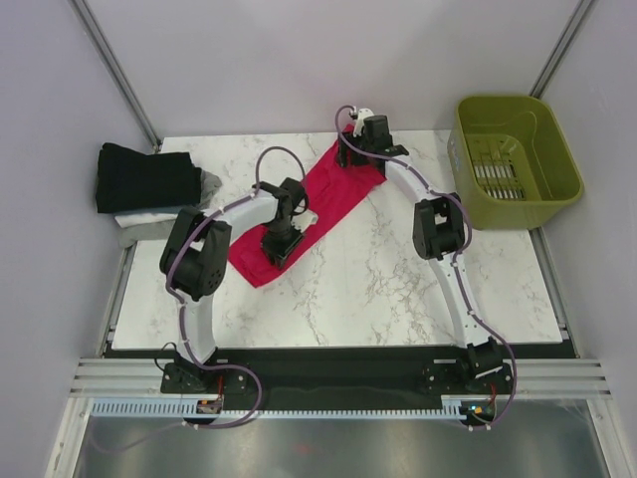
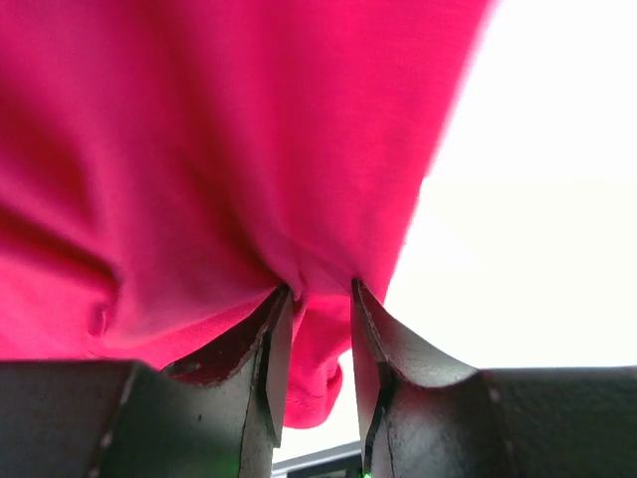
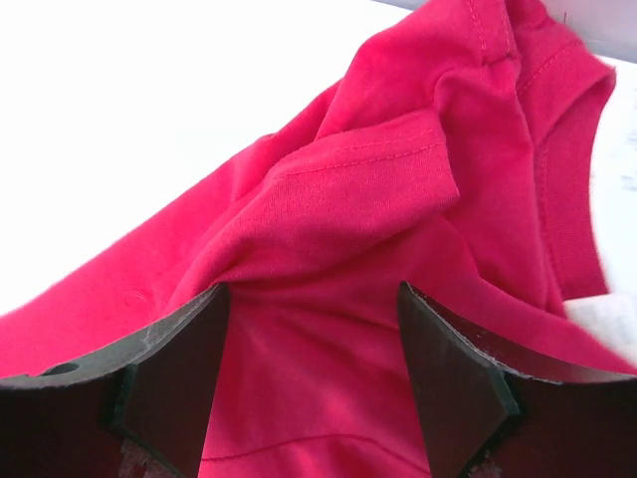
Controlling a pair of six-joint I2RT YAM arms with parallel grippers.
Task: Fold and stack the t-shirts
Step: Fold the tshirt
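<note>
Dark fingers of the left pincer [image 2: 318, 289] fill the bottom of the left wrist view. They stand close together and are still part open over a bunched fold of the pink shirt [image 2: 199, 149], with creases running out from between them.

From above, that shirt lies as a long slanted strip across the middle of the marble worktop [image 1: 398, 289]. One end is toward the near left and the other toward the far centre. The left pincer is closing at the near-left end, and the right pincer [image 1: 351, 156] is down on the far end.

Seen from the right wrist, the right pincer's fingers stand wide apart and released. Rumpled pink cloth and a stitched hem spread between and beyond them. Whether the tips press the cloth I cannot tell.

At the far left corner a folded black shirt [image 1: 144, 177] tops a stack, with pale shirts [image 1: 149, 219] under it. The stack hangs partly over the worktop's left edge. At the far right stands an olive basket [image 1: 557, 149], well apart from the pink shirt.
</note>
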